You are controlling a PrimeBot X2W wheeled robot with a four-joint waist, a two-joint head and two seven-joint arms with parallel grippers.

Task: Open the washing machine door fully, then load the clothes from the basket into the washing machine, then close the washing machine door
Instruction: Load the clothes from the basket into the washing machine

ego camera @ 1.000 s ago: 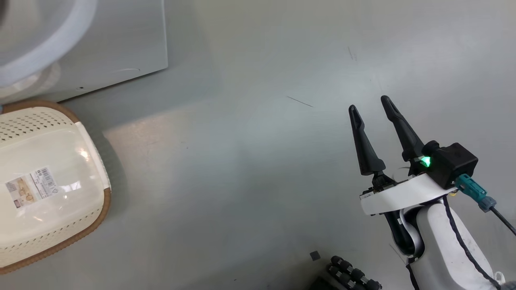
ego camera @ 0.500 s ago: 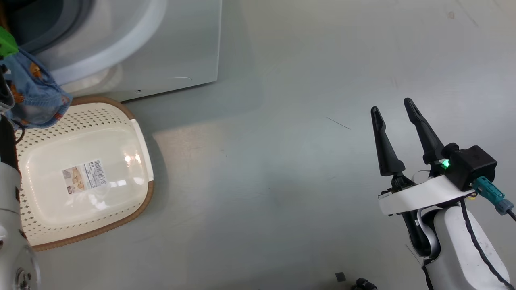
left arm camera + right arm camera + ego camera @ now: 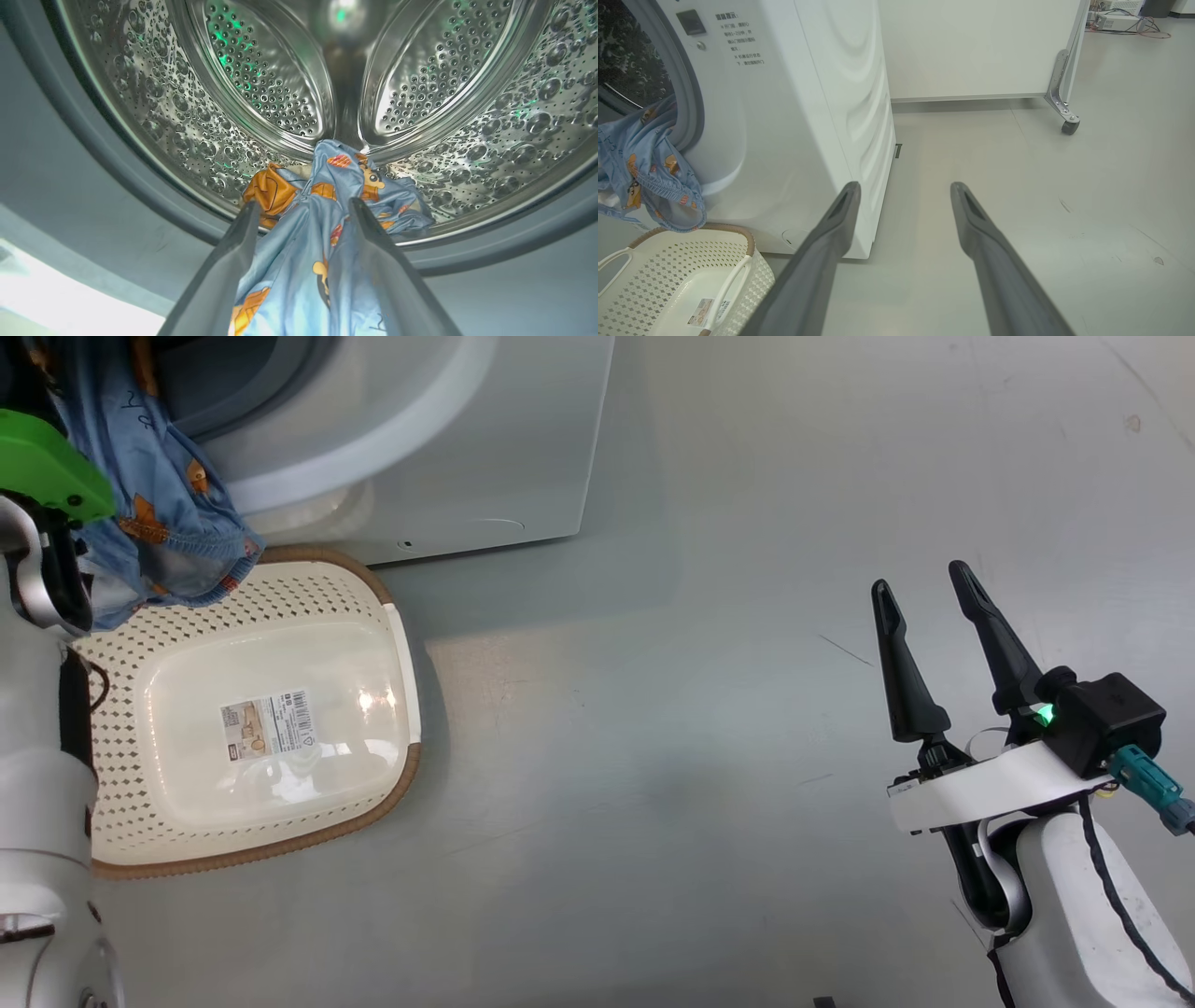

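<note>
The clothes [image 3: 322, 242], light blue with orange cartoon figures, lie half in the steel drum [image 3: 261, 84] of the washing machine [image 3: 485, 457]. The rest of the clothes [image 3: 159, 523] hangs out over the lip above the basket [image 3: 121, 644]. My left gripper [image 3: 304, 204] points into the drum, open, with the fabric lying loosely between its spread fingers. My right gripper [image 3: 920, 577] hovers open over bare floor to the right of the machine, holding nothing. The basket [image 3: 668, 261] holds no clothes and shows its barcode sticker. The washing machine door is out of view.
My left arm with its green cap [image 3: 47, 467] stands at the left edge beside the basket. A white partition on a castor [image 3: 1069, 126] stands beyond the machine [image 3: 794, 116]. Grey floor [image 3: 700, 756] stretches between the basket and my right arm.
The head camera has swung, shifting machine and basket rightward in the picture and bringing the hanging clothes and my left arm into view. The right gripper stays open.
</note>
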